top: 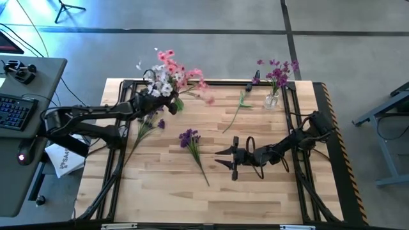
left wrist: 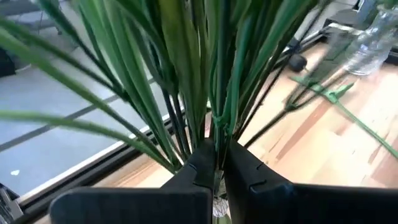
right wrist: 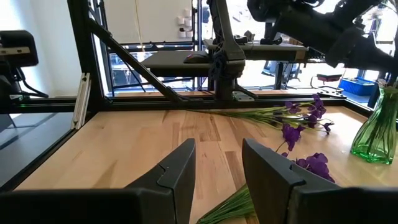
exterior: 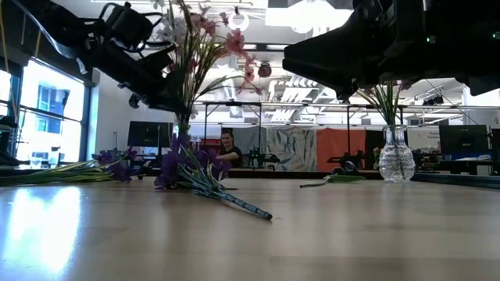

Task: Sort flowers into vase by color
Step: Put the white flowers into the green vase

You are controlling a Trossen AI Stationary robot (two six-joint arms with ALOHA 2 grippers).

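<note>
A bunch of pink and white flowers (top: pixel 169 73) stands in a green vase (right wrist: pixel 376 130) at the table's far left. My left gripper (top: pixel 155 96) reaches into its stems (left wrist: pixel 186 74) and is shut on one. A clear vase (top: pixel 273 97) at the far right holds purple flowers (top: pixel 276 71). One purple sprig (top: pixel 193 148) lies flat mid-table, and more purple sprigs (top: pixel 150 124) lie to its left. My right gripper (top: pixel 220 157) hovers open just right of the mid-table sprig, with nothing between its fingers (right wrist: pixel 180 171). My left gripper pinches a thin green stem (left wrist: pixel 219 134) between its two fingers, low down among the bunch's other stems. The fingers come from the table's left, slanting a little downward, and lie across the stem. The stem stands upright with the rest of the bunch.
A bare green stem (top: pixel 239 110) lies on the wood between the two vases. A black frame (top: pixel 211 83) runs round the table's edge. A desk with a keyboard (top: pixel 13 108) stands to the left of the table. A person (exterior: pixel 228 148) sits in the room behind.
</note>
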